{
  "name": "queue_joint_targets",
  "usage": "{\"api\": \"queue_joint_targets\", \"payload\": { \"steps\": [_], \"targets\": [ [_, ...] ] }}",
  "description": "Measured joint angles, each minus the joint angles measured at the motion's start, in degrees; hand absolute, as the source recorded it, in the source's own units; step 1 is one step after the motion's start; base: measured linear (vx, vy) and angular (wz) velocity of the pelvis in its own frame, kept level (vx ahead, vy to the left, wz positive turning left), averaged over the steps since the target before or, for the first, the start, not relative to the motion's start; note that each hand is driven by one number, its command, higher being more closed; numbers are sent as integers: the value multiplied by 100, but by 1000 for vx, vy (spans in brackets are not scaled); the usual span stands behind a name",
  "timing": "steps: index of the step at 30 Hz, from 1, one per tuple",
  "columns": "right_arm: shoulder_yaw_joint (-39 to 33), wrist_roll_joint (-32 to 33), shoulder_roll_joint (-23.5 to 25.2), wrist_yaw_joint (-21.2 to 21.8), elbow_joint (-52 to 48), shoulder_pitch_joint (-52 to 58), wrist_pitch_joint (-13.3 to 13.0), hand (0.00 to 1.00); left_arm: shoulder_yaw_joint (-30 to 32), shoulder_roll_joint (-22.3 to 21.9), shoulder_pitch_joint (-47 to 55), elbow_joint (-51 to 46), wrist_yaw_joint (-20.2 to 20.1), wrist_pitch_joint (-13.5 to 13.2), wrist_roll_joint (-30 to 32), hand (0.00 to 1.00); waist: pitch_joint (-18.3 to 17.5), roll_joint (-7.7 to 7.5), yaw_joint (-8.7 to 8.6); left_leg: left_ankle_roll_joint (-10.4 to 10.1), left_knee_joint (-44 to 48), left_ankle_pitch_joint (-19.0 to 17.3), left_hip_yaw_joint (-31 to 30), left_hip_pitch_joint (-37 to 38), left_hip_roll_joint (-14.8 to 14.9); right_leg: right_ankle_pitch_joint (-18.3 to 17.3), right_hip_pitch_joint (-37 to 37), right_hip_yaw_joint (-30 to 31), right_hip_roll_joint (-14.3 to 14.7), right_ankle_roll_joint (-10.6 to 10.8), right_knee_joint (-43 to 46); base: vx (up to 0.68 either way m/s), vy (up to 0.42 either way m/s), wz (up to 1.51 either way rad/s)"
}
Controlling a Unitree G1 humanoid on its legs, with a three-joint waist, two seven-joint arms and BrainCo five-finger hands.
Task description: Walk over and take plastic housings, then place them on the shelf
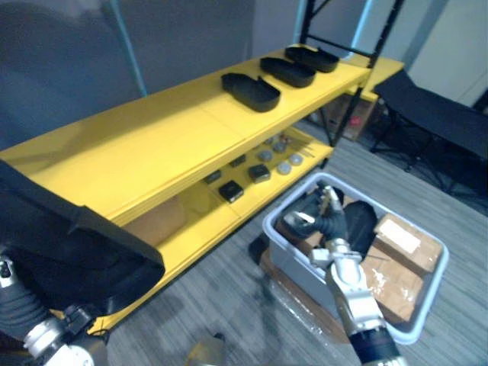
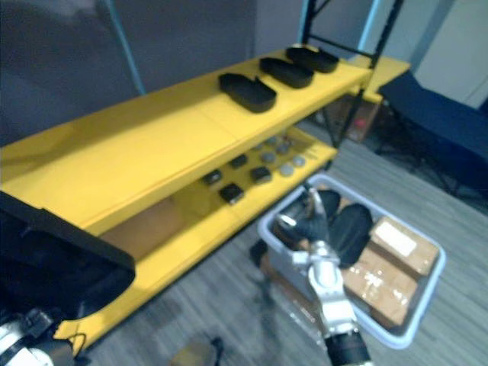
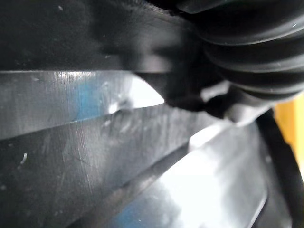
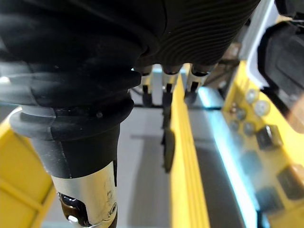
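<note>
A large black plastic housing (image 1: 69,244) hangs close in front of me at the lower left, over the near end of the yellow shelf (image 1: 152,145). My left hand (image 3: 247,47) is on its near side, a fingertip showing. Three more black housings (image 1: 250,90) lie in a row on the shelf's top tier at the far right. My right hand (image 1: 326,219) hovers over the far left part of a grey bin (image 1: 290,252) on the floor, fingers straight and holding nothing. Another black housing (image 1: 360,221) lies in the bin just beside that hand.
Cardboard boxes (image 1: 408,240) fill the right half of the bin. Small dark and grey parts (image 1: 259,171) lie on the shelf's lower tier. A black cot (image 1: 442,114) stands at the far right, with a cardboard box (image 1: 358,118) behind the shelf's black post.
</note>
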Motion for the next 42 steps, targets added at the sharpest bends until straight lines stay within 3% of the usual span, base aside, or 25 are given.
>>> {"api": "queue_joint_targets", "payload": {
  "steps": [4,6,8,10,11,13,15,18,23,29,32,34,35,36,37,38,39,41,42],
  "targets": [
    [22,-60,-32,91,-118,13,-1,0,-193,-36,53,9,-25,-10,0,100,76,38,-92,-9,74,59,335,-208,100,-231,-71,16,-102,-48,322,-69,12,52],
    [26,-142,-30,73,-164,100,-31,0,-436,77,-67,4,-70,-19,57,100,96,48,-184,15,34,176,115,-310,39,-229,-285,440,-216,-52,892,-60,72,77],
    [11,-167,-37,56,-192,169,-125,0,-731,439,-408,5,-83,-21,162,100,117,-47,-299,68,-88,321,-217,-468,-94,-249,-653,1028,-297,-91,1488,-31,55,98],
    [-40,-410,-46,-74,-200,112,-397,0,-938,817,-964,28,-93,-40,287,100,190,-94,-382,122,-285,629,-544,-705,-173,-272,-1133,1445,-327,-145,2093,2,-16,97],
    [-115,-767,-56,-265,-193,-129,-628,0,-1036,1045,-1532,138,-45,-148,287,100,421,-73,-475,45,-500,950,-746,-852,-206,-638,-1410,1605,-286,-288,2309,-15,-58,72],
    [-153,-1118,-163,-466,-185,-583,-786,0,-1025,1097,-2020,319,61,-208,287,100,683,-106,-458,0,-622,1157,-740,-934,-275,-938,-1572,1559,-272,-361,2250,-68,-86,29],
    [-219,-1450,-389,-632,-186,-1184,-997,0,-1046,1064,-2288,435,192,-220,311,100,993,78,-477,-62,-603,1294,-671,-1125,-316,-1174,-1631,1577,-273,-111,2039,-99,-90,-11],
    [-265,-1735,-624,-709,-181,-1397,-1002,0,-1052,1080,-2360,436,216,-304,514,100,1254,161,-467,-154,-588,1374,-607,-1242,-284,-1506,-1804,1586,-286,145,2139,-125,-105,-12],
    [-314,-1775,-701,-909,-182,-1391,-1003,0,-1053,1077,-2380,449,408,-487,658,100,1663,162,-550,-219,-202,1345,-569,-1508,-244,-1975,-2182,1633,-408,128,2893,-144,-100,2],
    [-311,-1927,-583,-954,-209,-1160,-1030,0,-1018,1034,-2053,456,449,-489,668,100,1805,145,-563,-184,942,674,-444,-1760,-294,-2256,-2072,1735,-529,175,3322,-18,16,-7],
    [-340,-1926,-530,-1077,-303,-892,-1073,0,-906,1028,-1829,442,446,-504,675,100,1794,149,-536,-125,1164,422,-414,-1604,-362,-2251,-1595,1551,-545,237,3005,82,75,13],
    [-390,-1915,-431,-1166,-333,-699,-1087,0,-734,1030,-1682,357,434,-521,666,100,1691,28,-502,180,1489,115,-98,-1550,-370,-2048,-1179,1395,-561,406,2676,187,116,24],
    [-397,-1922,-416,-1203,-380,-566,-1095,0,-683,1024,-1626,329,451,-589,657,100,1571,57,-459,94,1752,-221,57,-1541,-343,-1864,-1294,1588,-613,159,3171,231,119,24],
    [-379,-1924,-383,-1242,-367,-545,-1095,0,-630,1019,-1625,308,516,-609,708,100,1550,49,-466,176,1895,-390,34,-1439,-389,-1461,-1637,1927,-758,-423,3965,202,123,19],
    [-360,-1925,-345,-1256,-368,-548,-1095,0,-594,1024,-1587,275,553,-609,737,100,1533,50,-467,208,1894,-460,27,-1343,-387,-1110,-1787,2096,-794,-585,4301,232,188,9],
    [-361,-1937,-244,-1265,-368,-541,-1097,0,-537,1045,-1461,157,657,-608,877,100,1443,34,-478,267,1765,-545,-66,-1084,-364,-242,-2011,2438,-784,-616,4715,326,134,7],
    [-374,-1943,-204,-1278,-365,-501,-1123,0,-516,1061,-1386,24,700,-608,939,100,1271,38,-504,347,1534,-582,-149,-839,-323,111,-2206,2643,-726,-574,4971,378,114,9],
    [-405,-1954,-225,-1275,-366,-518,-1208,0,-501,1071,-1442,-101,735,-610,938,100,1039,87,-539,427,1307,-646,-348,-527,-231,-636,-2475,2700,-396,-541,4827,316,59,24],
    [-432,-1955,-230,-1276,-366,-520,-1223,0,-503,1075,-1490,-98,743,-609,936,100,1000,148,-572,433,1227,-657,-419,-429,-202,-788,-2550,2704,-250,-527,4594,315,41,53]
  ]
}}
